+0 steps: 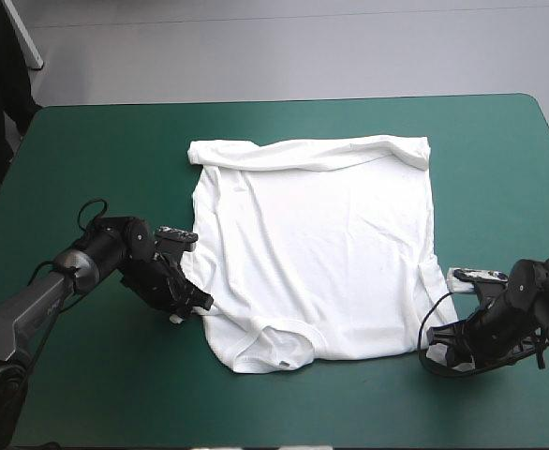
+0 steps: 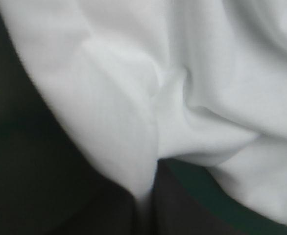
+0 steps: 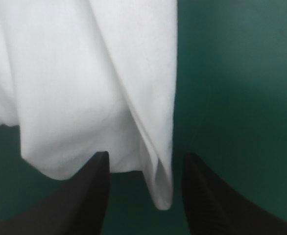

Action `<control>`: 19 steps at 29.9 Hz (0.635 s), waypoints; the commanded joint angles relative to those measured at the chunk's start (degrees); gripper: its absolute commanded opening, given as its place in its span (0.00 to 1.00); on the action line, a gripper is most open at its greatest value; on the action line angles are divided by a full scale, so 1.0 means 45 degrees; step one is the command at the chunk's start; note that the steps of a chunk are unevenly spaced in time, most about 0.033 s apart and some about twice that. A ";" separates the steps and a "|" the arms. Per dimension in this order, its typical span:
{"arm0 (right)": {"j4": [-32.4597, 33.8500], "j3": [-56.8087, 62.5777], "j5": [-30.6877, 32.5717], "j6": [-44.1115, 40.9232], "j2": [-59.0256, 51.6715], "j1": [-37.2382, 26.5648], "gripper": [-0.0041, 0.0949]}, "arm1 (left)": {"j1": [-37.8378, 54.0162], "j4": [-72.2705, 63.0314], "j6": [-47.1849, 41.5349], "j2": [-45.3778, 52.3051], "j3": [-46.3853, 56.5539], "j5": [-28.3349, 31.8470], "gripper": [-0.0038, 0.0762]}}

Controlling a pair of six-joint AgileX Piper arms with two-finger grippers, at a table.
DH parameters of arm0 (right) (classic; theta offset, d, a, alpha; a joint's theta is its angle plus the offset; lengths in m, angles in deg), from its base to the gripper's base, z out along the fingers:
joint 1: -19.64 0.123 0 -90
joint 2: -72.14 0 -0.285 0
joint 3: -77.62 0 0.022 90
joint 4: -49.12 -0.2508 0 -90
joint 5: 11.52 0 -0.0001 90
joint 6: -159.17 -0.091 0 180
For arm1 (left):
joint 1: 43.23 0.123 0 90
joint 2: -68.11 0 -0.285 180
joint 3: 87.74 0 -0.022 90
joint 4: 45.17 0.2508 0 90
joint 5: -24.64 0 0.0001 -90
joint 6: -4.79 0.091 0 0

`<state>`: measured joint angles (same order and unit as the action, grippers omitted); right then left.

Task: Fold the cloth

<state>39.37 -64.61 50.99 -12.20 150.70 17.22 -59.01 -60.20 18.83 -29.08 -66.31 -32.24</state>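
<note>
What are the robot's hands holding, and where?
The left gripper pinches the T-shirt at its near left edge; the right gripper has fingers open around a corner.

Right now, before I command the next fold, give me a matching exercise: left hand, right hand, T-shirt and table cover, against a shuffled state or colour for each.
Things:
1. left hand
2. right hand
3. T-shirt
4. table cover

States:
a. teal-green
b. open, a cloth corner lying between its fingers
c. white, spread out flat
d. shut on the cloth's edge

Pairs: 1-d, 2-b, 3-c, 4-a
</note>
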 commanded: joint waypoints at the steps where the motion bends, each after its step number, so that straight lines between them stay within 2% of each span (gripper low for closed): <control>1: -0.0099 -0.0009 -0.0089 0.0026 -0.0232 0.0005 0.37 | -0.0051 -0.0329 -0.0015 0.0402 -0.0361 -0.0063 0.04; 6: -0.0124 -0.0004 -0.0269 0.0251 -0.0232 0.0005 0.02 | -0.0051 -0.0329 0.0093 0.0402 -0.0361 -0.0063 0.04; 10: -0.0303 -0.0058 -0.0383 0.0458 -0.0257 0.0005 0.03 | -0.0051 -0.0335 0.0274 0.0522 -0.0508 -0.0246 0.04; 19: -0.0922 -0.2898 0.0920 0.0053 -0.2066 0.0005 0.03 | -0.0051 -0.0420 0.0139 0.3211 -0.2581 -0.3053 0.04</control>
<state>36.84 -71.58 53.50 -10.75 145.61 17.22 -59.01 -60.14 20.30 -20.96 -73.43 -41.97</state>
